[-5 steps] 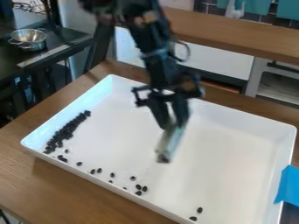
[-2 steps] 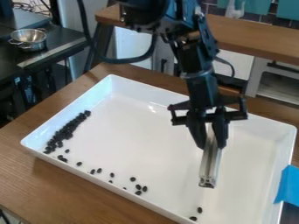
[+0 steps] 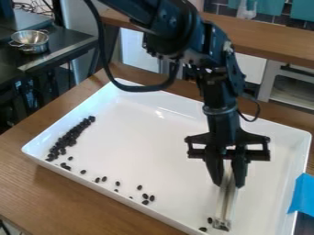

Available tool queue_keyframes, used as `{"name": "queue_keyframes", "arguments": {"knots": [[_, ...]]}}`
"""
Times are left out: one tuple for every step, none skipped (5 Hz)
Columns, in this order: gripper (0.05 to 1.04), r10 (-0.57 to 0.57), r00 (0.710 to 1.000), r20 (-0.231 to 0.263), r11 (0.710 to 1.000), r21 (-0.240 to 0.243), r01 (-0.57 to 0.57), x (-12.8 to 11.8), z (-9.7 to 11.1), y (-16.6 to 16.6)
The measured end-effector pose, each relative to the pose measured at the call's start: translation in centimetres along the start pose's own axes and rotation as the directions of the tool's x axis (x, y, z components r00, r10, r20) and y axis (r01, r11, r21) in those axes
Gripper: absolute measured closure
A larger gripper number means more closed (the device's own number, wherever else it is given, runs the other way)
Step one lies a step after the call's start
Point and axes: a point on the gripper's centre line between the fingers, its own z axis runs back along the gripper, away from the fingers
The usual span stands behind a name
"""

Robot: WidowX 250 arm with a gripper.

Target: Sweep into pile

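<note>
Your gripper [image 3: 228,185] is squeezing a shiny stick [image 3: 225,206] between its two fingers. The stick points down in the right part of your big white tray [image 3: 153,142], and its low end is just beside two little black beans [image 3: 210,220] near the front edge. You have a long heap [image 3: 70,135] of beans by the tray's left side, and more are dotted along the front. Blue tape [image 3: 302,195] is on the right edge.

no readable text, no labels or numbers
</note>
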Motion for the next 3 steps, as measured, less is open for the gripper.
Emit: {"name": "queue_keyframes", "arguments": {"knots": [[0.739,-0.002,1.0,0.0,1.0,0.029,0.002,-0.9,-1.9,-0.5],[0.739,-0.007,1.0,0.027,0.999,0.033,0.006,-1.2,-2.4,-1.3],[0.739,0.007,1.0,0.03,0.999,0.044,-0.008,-1.2,-2.9,-1.0]]}}
